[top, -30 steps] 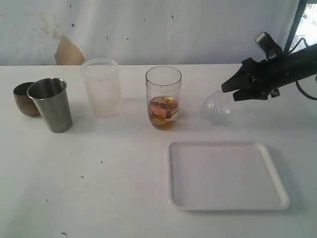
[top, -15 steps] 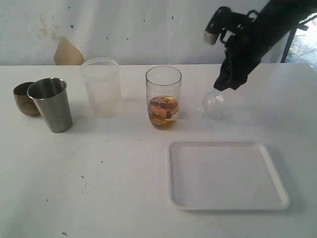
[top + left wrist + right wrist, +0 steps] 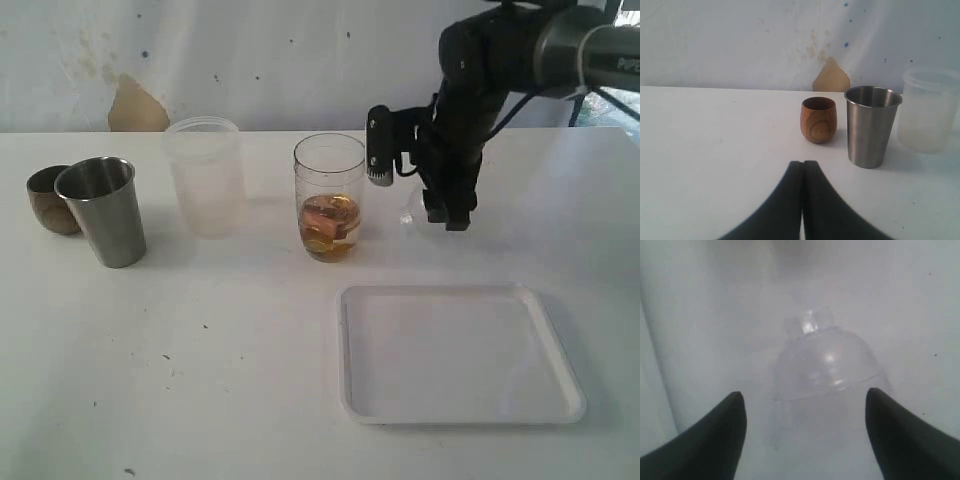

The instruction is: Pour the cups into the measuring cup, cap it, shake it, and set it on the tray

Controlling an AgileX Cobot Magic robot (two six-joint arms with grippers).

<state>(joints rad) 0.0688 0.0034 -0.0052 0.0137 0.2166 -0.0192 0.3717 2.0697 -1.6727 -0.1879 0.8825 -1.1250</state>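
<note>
The white table [image 3: 200,350] fills the exterior view. I take the measuring cup [image 3: 330,180] as the centre of a dial there. The tray [image 3: 460,355] lies flat at about 5 o'clock from it, apart from it, and nothing lies on it. The dark right arm [image 3: 480,70] comes in from about 2 o'clock and bends down to the table at 3 o'clock. The large frosted plastic cup [image 3: 205,178] stands upright at 9 o'clock, near the measuring cup but not touching it. The measuring cup itself stands upright with no cap on it, and brown and orange pieces [image 3: 328,228] lie at its bottom. Further out at 9 o'clock stands the steel tumbler [image 3: 103,212]. The small wooden cup [image 3: 45,200] is just beside it on the far side, partly hidden by it. The clear dome lid [image 3: 827,375] lies on the table at 3 o'clock, under the right gripper [image 3: 804,400]. Its two fingers [image 3: 730,430] stand wide apart, one on each side of the lid, with a gap to it only on the left in the wrist view. The left gripper [image 3: 803,162] has its fingers pressed together on nothing, pointing toward the wooden cup and the tumbler
</note>
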